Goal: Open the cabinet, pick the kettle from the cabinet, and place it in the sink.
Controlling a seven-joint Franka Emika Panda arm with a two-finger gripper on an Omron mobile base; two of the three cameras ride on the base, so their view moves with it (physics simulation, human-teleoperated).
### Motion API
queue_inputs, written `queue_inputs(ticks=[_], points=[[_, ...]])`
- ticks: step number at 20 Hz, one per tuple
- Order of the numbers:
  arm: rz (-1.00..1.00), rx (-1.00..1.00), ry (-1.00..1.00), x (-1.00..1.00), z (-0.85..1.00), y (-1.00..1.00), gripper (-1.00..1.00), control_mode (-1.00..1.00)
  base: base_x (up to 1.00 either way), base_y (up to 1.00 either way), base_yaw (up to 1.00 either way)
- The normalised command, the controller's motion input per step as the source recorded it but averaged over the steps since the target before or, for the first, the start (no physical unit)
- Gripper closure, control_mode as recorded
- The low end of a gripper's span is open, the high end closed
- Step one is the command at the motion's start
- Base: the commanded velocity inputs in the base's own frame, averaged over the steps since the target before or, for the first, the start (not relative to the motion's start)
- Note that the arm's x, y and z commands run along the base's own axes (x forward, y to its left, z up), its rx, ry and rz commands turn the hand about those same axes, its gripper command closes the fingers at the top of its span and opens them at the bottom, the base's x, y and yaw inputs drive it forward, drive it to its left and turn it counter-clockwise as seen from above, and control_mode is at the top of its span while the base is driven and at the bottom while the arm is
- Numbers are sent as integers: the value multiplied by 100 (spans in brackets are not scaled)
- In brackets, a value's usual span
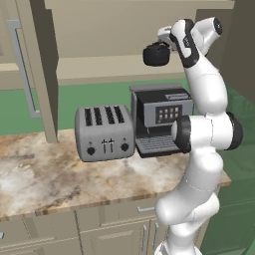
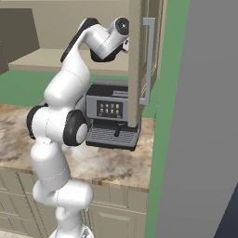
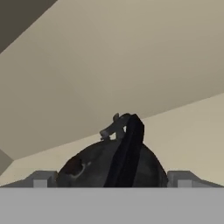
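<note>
The cabinet [image 1: 99, 64] stands open, its left door [image 1: 42, 69] swung out with the silver bar handle [image 1: 22, 69] on it. Its right door [image 2: 135, 60] is edge-on in the right base view. The small black kettle [image 1: 157, 55] sits upright on the cabinet's shelf. My gripper [image 1: 163, 43] is right at the kettle, just above and to its right, and it is open. In the hand view the kettle [image 3: 96, 168], with its arched handle and lid knob, lies between the two spread fingertips [image 3: 41, 178] of the gripper [image 3: 112, 180]. The sink is out of view.
Below the shelf a silver toaster [image 1: 104, 132] and a black-and-silver coffee machine [image 1: 162, 119] stand on the marble counter [image 1: 50, 179]. A tall grey wall panel [image 2: 204, 139] closes off the right side beyond the counter's end.
</note>
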Motion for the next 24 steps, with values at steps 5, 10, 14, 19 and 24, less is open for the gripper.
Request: queue_inputs(ticks=[5, 10, 14, 19, 24], points=[[1, -2, 0, 0, -15, 0, 100, -100, 0, 0, 0], [2, 0, 0, -5, -19, 0, 100, -100, 0, 0, 0], [0, 0, 0, -8, -22, 3, 100, -100, 0, 0, 0], [0, 0, 0, -19, -16, 4, 100, -100, 0, 0, 0], [0, 0, 0, -44, -5, 3, 100, -100, 0, 0, 0]])
